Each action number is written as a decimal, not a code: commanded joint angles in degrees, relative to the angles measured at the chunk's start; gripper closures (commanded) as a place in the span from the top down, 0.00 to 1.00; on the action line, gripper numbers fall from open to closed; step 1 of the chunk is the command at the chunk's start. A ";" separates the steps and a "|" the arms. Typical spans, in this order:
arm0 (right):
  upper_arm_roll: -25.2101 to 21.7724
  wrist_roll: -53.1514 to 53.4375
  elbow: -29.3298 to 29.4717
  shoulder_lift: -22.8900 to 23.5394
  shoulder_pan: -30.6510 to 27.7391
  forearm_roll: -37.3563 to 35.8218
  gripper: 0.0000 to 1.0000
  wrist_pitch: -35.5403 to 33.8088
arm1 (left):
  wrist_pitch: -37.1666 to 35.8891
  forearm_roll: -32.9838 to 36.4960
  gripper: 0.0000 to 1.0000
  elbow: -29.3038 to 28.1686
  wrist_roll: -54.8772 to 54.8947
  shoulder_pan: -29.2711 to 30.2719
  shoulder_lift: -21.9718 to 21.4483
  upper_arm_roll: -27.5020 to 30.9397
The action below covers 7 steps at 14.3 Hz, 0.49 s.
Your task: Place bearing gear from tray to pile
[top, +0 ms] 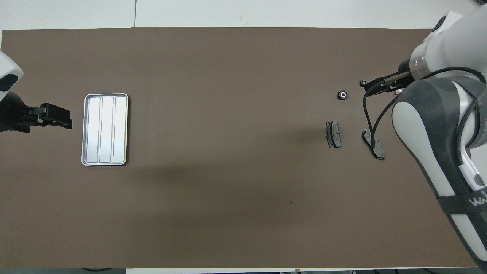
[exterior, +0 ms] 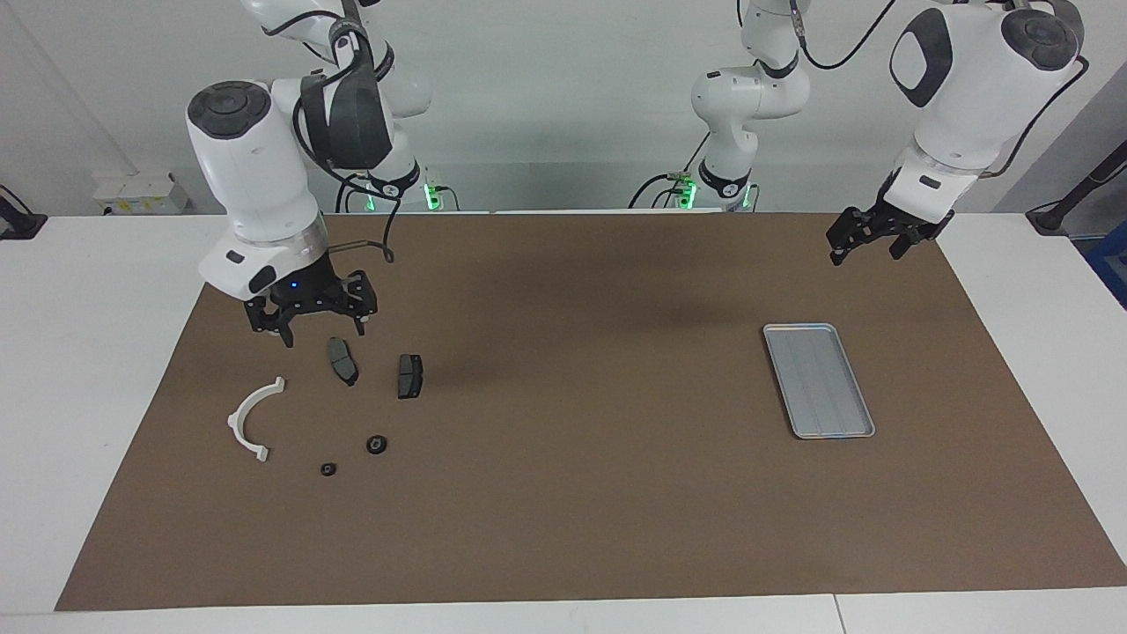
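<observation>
My right gripper [exterior: 319,322] is up in the air over the mat at the right arm's end, fingers spread, nothing between them. Just under it lies one dark grey brake pad [exterior: 342,361]; second brake pad [exterior: 409,375] sits beside that one, toward the left arm's end. The white bracket [exterior: 252,419], a plastic half-ring, lies below the gripper too, farther from the robots than the pads. Two bearing gears are on the mat with this group, not in the tray: larger bearing gear [exterior: 377,445] and smaller bearing gear [exterior: 328,469], both small black rounds, the larger showing a pale centre from overhead [top: 342,94]. Both are farther from the robots than the pads, apart from each other. The tray [exterior: 818,379] is well away at the left arm's end: silver-grey metal, rounded corners, raised rim, lengthwise ridges, no parts in it. My left gripper [exterior: 872,238] waits in the air near the mat's corner, closer to the robots than the tray, fingers parted, holding nothing. Surface is a matte brown mat [exterior: 581,511] on a white table [exterior: 79,335]; plain white wall [exterior: 563,106] past the arm bases.
</observation>
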 commanded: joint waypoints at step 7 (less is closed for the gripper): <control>0.41 0.43 -7.51 -14.71 -4.61 5.92 1.00 -6.89 | -0.51 -0.04 1.00 -0.80 0.50 -0.90 -1.13 0.91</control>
